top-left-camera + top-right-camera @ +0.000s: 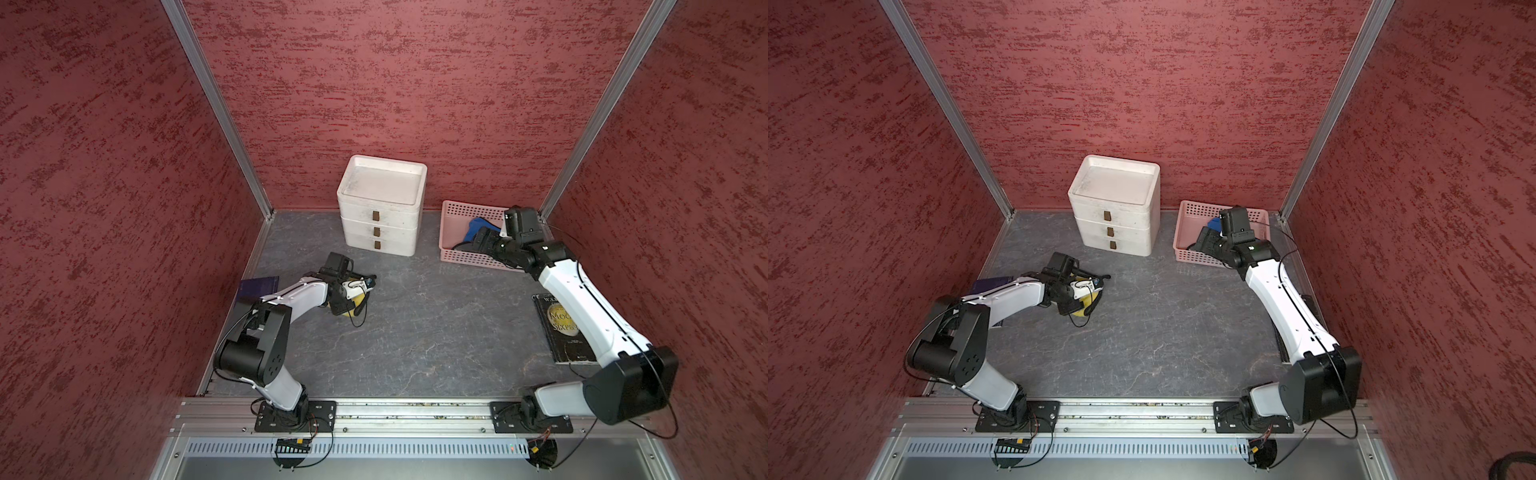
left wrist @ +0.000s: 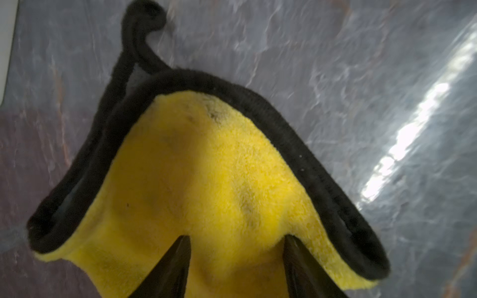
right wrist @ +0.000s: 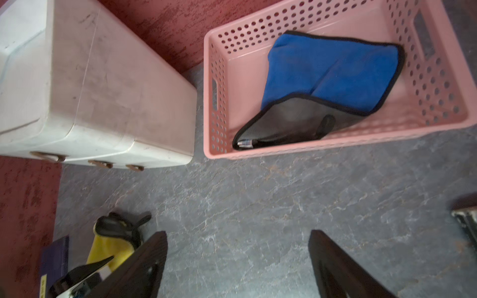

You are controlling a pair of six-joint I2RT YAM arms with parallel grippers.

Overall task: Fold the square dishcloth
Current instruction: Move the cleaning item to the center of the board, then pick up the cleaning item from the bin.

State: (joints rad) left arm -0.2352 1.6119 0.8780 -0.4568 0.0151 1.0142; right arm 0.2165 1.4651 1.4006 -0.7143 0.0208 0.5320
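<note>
- Yellow dishcloth (image 2: 206, 167), black-edged, sits bunched between the left fingers (image 2: 173, 271), which seem partly closed on it, low over the worktop (image 2: 335, 77).
- Right fingers (image 3: 144, 265) are spread wide and empty; ahead of them a blue cloth (image 3: 330, 67) lies in the pink basket (image 3: 335, 145).

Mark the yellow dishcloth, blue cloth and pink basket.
yellow dishcloth (image 2: 206, 167): left wrist view, middle of its yellow face.
blue cloth (image 3: 333, 67): right wrist view, middle of its blue face.
pink basket (image 3: 219, 123): right wrist view, its perforated side wall.
</note>
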